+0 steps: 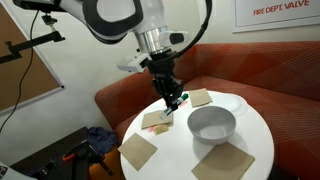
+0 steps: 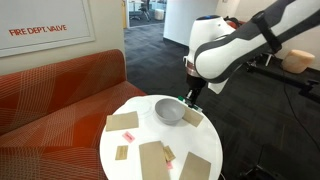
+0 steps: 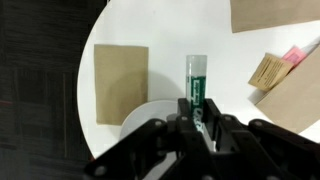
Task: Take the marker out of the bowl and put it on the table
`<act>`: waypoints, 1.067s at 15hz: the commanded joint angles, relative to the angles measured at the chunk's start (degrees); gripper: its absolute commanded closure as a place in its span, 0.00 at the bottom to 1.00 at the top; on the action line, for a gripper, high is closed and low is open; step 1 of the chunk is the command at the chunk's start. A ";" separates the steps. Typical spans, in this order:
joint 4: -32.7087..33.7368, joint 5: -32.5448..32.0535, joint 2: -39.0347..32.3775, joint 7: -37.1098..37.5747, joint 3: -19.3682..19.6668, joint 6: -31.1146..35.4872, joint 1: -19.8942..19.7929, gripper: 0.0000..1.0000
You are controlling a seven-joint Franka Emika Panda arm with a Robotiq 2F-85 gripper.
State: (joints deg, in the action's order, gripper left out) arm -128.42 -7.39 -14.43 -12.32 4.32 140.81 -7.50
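Marker [image 3: 196, 82] between pincer [image 3: 199, 118] fingers, long axis vertical in wrist view

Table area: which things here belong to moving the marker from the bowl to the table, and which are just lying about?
Belongs to the job:
marker, held in the gripper
bowl
table

Just lying about:
brown napkins
red-brown bench
wall sign
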 commanded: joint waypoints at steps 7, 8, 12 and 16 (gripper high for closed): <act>-15.40 1.64 4.62 1.88 0.46 10.56 0.44 0.95; -15.61 1.15 3.65 3.83 0.80 12.09 0.69 0.95; -15.41 0.03 -0.53 11.22 1.96 18.01 1.73 0.95; -13.76 1.53 -5.35 15.00 2.88 19.62 2.32 0.95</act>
State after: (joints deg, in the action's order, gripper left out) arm -143.54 -6.31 -16.63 -0.63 5.68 158.64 -6.47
